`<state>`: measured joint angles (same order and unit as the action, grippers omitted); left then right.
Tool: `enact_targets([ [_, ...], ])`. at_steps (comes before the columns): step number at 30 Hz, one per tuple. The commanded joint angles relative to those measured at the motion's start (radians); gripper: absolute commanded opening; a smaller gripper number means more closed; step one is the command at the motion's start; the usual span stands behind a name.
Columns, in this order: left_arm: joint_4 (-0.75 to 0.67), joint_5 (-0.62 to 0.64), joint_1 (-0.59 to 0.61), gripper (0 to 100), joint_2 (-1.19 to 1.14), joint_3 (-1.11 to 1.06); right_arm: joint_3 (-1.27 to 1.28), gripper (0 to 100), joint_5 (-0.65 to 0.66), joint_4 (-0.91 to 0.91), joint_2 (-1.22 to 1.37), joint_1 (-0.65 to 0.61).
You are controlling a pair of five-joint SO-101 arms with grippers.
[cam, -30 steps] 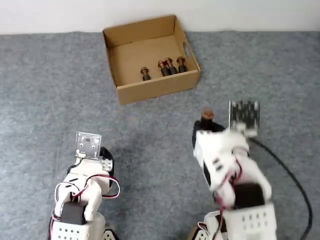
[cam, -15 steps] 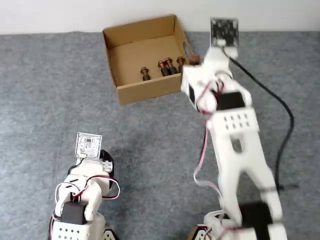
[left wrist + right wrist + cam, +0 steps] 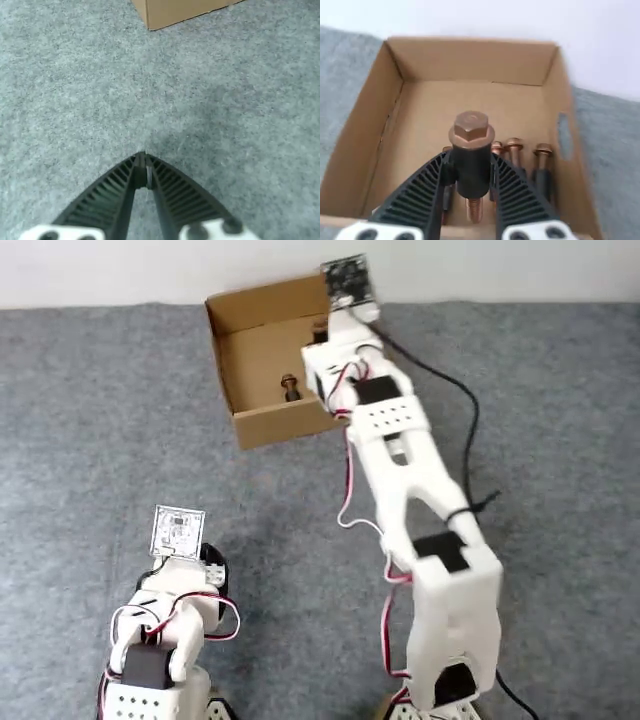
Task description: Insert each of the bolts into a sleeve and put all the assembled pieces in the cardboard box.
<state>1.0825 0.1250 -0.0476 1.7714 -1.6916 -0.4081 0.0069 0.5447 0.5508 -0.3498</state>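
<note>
Clamped in the right jaws by its black sleeve: an assembled bolt and sleeve (image 3: 471, 170), upright, copper head up, threaded tip poking out below, hanging above the floor of the cardboard box (image 3: 470, 62). Just behind it, finished pieces (image 3: 514, 148) lying toward the wall with the handle slot. Likely trouble if let go from this height: a bounce, a topple, or separation of bolt from sleeve on landing. Equally risky to drop onto those pieces and scatter them, or to come down carelessly and shove the front wall (image 3: 275, 425). Across the way, left jaws pressed together on nothing, low over the grey table (image 3: 225, 100), well apart from the box.
</note>
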Motion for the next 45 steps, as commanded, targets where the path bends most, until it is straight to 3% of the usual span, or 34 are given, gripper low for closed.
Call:
enact_targets([
  [1, 0.008, 0.0, 0.006, 1, 0.003, 0.005, -0.149, 0.9, 0.031, -0.053, 0.082, -0.015],
  [11, 0.005, 0.0, 0.035, 1, 0.003, 0.005, -0.227, 2.2, 0.1, -0.047, 0.308, -0.044],
  [17, 0.005, 0.0, 0.037, 1, 0.003, 0.005, -0.227, 17.4, 0.1, 0.035, 0.325, -0.053],
  [28, 0.005, 0.0, 0.032, 1, 0.003, 0.005, -0.327, 0.6, 0.101, 0.054, 0.321, -0.048],
  [35, -0.023, 0.0, 0.037, 1, 0.005, 0.005, -0.43, 0.9, 0.08, 0.269, 0.263, -0.056],
  [45, -0.025, -0.003, 0.038, 1, 0.008, 0.005, -0.503, 0.9, -0.137, 0.68, 0.039, -0.047],
])
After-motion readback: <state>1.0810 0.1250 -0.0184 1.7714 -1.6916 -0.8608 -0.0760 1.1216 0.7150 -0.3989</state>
